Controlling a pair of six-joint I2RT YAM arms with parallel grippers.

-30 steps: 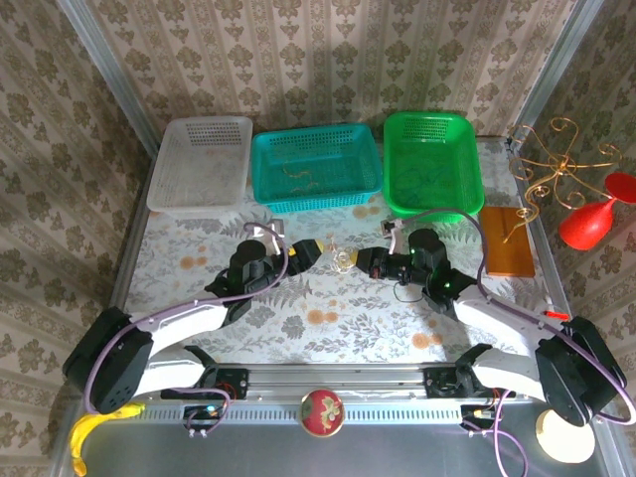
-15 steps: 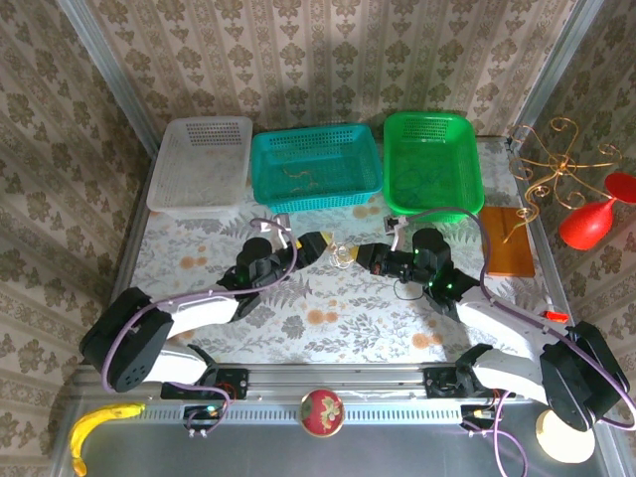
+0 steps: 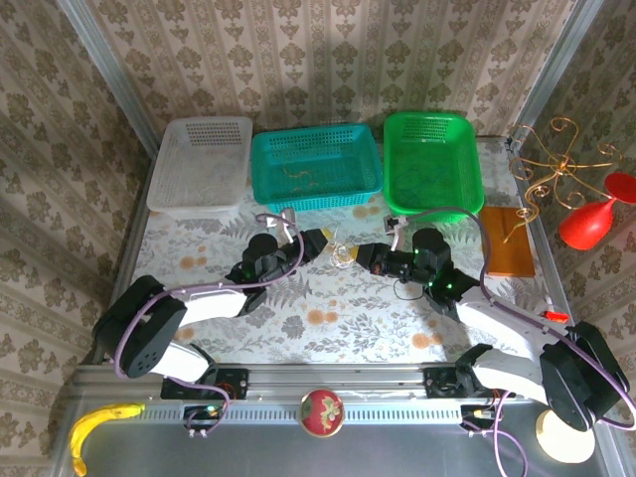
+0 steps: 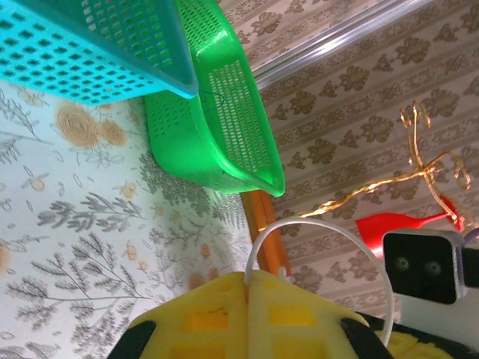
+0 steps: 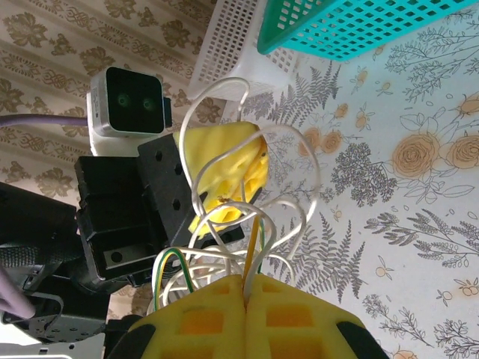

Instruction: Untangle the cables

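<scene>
Pinching cables (image 3: 341,256) — left gripper (image 4: 247,280), right gripper (image 5: 247,284) both closed.

A: Back row?
B: Three baskets side by side along the far edge of the table (image 3: 338,323): left basket (image 3: 162,191), middle basket (image 3: 316,203), right basket (image 3: 434,207).

A: Right side?
B: Board (image 3: 508,241) just before the right basket's right corner. Wire stand (image 3: 556,164) behind the board, past the table edge. Glass (image 3: 586,225) right of the board.

A: Centre?
B: Cables (image 3: 343,256) in front of the middle basket, off the table. Left gripper (image 3: 316,245) on their left, right gripper (image 3: 366,260) on their right, both touching them.

A: Near edge?
B: In front of the arm bases: banana (image 3: 94,427) far left, ball (image 3: 321,411) in the middle, disc (image 3: 564,437) far right.
</scene>
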